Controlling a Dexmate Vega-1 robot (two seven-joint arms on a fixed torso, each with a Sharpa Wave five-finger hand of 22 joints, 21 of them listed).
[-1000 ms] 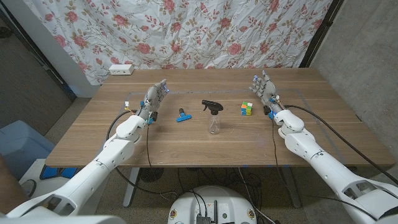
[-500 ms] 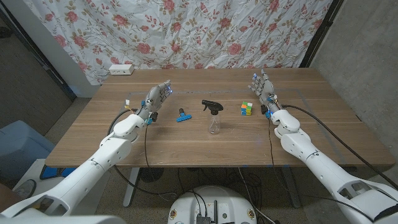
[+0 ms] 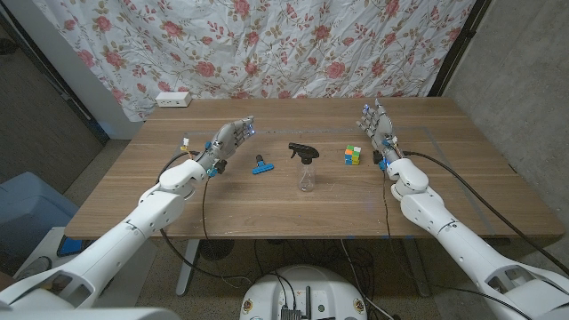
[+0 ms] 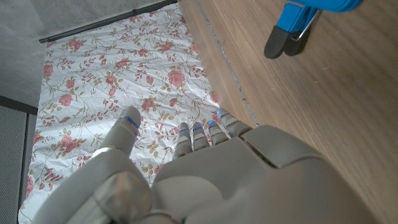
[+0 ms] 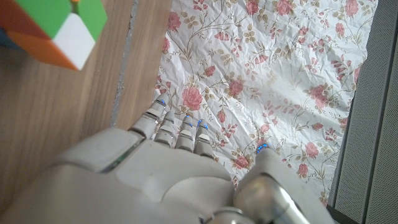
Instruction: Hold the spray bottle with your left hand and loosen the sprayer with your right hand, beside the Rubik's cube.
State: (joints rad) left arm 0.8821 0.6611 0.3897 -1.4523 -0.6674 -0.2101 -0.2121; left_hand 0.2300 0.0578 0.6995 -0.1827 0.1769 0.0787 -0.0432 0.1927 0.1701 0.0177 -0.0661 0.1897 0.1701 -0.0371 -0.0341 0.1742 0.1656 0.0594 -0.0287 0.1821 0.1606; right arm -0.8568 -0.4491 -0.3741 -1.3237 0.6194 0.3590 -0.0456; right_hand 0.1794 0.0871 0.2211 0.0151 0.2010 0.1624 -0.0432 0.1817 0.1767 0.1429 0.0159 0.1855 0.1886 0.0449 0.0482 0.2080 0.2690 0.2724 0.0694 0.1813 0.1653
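A small clear spray bottle [image 3: 306, 175] with a black sprayer [image 3: 302, 152] stands upright in the middle of the table. The Rubik's cube [image 3: 354, 156] [image 5: 53, 29] sits just to its right. My left hand [image 3: 229, 140] [image 4: 205, 180] hovers open over the table, left of the bottle, fingers stretched toward the curtain, holding nothing. At the right, my right hand [image 3: 377, 126] [image 5: 174, 174] stands open with fingers extended, a short way beyond the cube, and grips nothing.
A blue clip-like tool [image 3: 261, 165] [image 4: 305, 22] lies between my left hand and the bottle. A white power strip [image 3: 173, 99] sits at the far left edge of the table, before the floral curtain [image 3: 267, 44].
My left hand has swung to the right and leaned toward the blue tool and the bottle. The right hand, bottle and cube have stayed put.
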